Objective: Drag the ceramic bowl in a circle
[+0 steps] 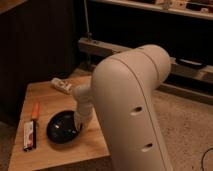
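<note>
The ceramic bowl [60,128], black and glossy, sits on the wooden table [50,97] near its front edge. My arm's large white casing [131,105] fills the middle of the camera view, and its wrist reaches down to the bowl's right rim. The gripper [79,125] is at that rim, shut on it, with the wrist mostly hiding where it meets the bowl.
A white oblong object [61,85] lies at the table's back. An orange stick [35,110] and a flat striped packet [30,135] lie at the left. Dark shelving with a metal rail [107,47] stands behind. Speckled floor [190,130] is to the right.
</note>
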Available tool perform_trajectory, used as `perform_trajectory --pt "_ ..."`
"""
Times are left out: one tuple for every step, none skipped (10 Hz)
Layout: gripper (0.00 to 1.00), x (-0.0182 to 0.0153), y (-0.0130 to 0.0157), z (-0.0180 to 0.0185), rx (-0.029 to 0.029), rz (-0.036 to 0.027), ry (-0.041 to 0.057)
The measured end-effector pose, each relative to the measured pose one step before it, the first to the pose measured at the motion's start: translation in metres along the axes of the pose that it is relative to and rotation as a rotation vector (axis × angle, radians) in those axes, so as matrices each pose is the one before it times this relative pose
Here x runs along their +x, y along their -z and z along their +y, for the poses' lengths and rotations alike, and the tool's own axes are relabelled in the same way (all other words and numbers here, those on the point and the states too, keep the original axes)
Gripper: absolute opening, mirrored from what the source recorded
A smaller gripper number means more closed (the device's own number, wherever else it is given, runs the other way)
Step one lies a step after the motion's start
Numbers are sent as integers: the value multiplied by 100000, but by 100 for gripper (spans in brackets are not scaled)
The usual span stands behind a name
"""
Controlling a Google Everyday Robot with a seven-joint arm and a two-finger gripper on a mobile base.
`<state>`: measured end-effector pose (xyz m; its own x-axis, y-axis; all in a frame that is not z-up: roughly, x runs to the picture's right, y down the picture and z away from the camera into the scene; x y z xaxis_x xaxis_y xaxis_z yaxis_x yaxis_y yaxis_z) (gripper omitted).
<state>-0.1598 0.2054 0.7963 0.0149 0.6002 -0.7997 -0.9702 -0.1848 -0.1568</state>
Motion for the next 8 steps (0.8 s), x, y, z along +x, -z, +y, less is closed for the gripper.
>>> perform_trajectory --pt "0 -769 351 2276 -927 -1134 4304" --pt "0 -944 409 1572 -879 -1179 2936" --pt "0 -991 425 596 -1111 -1074 1255" --pt "0 -1358 630 186 -1212 -1212 768" --pt "0 -1443 459 -219 -1415 -1630 -546" --pt "0 -1062 424 -793 -654 -1008 -1203" --pt "0 -1138 612 -1289 -1096 -1375 -2303" --pt "0 -454 567 -1279 -879 -1120 -2261"
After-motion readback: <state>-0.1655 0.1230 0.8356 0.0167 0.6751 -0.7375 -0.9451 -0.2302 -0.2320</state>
